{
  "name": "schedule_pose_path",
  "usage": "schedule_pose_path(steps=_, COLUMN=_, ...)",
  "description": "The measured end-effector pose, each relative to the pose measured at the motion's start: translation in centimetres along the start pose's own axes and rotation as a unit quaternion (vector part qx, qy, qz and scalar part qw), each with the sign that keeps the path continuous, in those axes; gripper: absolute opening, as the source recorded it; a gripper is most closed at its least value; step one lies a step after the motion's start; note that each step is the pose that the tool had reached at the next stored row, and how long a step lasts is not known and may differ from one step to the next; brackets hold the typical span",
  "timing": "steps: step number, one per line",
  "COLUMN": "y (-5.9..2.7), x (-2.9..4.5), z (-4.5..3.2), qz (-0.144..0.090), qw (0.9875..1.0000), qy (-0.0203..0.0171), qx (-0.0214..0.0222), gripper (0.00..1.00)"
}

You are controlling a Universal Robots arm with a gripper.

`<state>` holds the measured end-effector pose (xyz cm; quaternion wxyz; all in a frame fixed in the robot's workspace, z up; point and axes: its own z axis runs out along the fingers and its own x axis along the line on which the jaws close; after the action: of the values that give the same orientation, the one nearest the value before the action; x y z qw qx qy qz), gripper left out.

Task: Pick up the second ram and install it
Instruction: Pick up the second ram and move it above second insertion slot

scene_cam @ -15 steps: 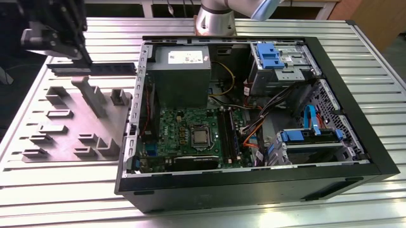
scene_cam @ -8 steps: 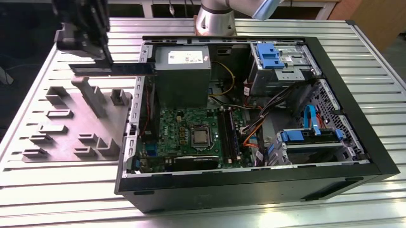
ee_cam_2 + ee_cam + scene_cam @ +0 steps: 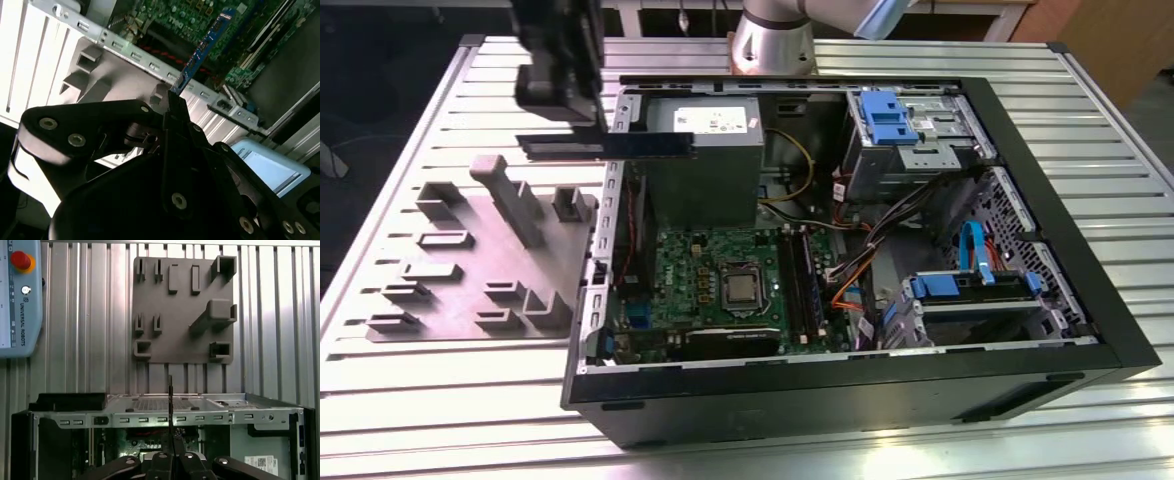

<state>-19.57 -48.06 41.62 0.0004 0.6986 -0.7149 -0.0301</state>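
Fingers [image 3: 176, 116] clamped on the second ram [image 3: 202, 47], held above the computer case [image 3: 854, 390] edge.

Green motherboard [image 3: 707, 270]; second ram [image 3: 202, 47] blue, chips perhaps black; grey holder plate [image 3: 467, 290]; ribbed silver table [image 3: 427, 400].

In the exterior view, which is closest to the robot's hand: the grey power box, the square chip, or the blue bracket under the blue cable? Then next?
From the hand, shut on the second ram:
1. Grey power box, by the ram's tip.
2. Square chip, mid-motherboard.
3. Blue bracket, exterior view's right.
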Motion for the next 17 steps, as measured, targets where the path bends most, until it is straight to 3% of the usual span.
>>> schedule_pose_path(steps=12, y=-4.94, x=-0.11, z=-0.08, qz=0.000, qw=1.0000, qy=0.0000, qx=-0.0004, gripper=0.11)
schedule_pose_path(steps=17, y=-6.21, x=-0.14, z=-0.01, qz=0.000, qw=1.0000, qy=0.0000, qx=-0.0005, gripper=0.11)
